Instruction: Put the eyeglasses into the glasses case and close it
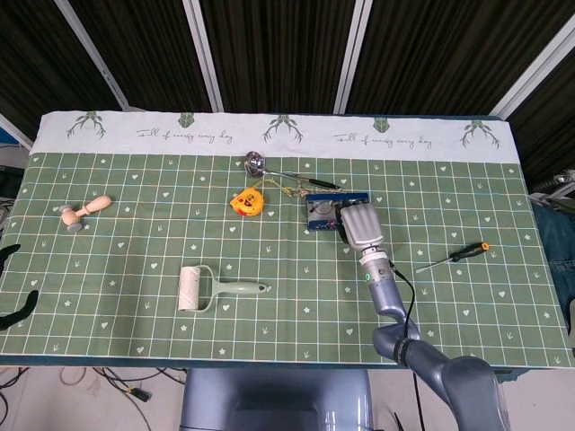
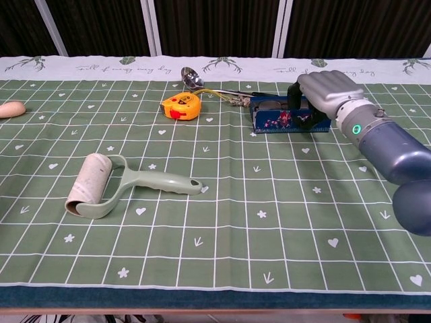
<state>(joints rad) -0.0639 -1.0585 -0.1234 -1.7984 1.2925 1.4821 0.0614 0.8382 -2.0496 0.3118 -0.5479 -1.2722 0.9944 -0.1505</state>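
The glasses case [image 2: 281,122] is dark blue with a printed front, lying just right of the yellow tape measure [image 2: 180,105] on the surface [image 2: 222,222]. The right hand [image 2: 324,92] curls its fingers over the case's right end, pressing on it; the eyeglasses inside are barely visible.

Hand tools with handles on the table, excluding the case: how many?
4. Wooden mallet far left; lint roller front left-centre; ladle at back centre; screwdriver far right. None appear hidden.
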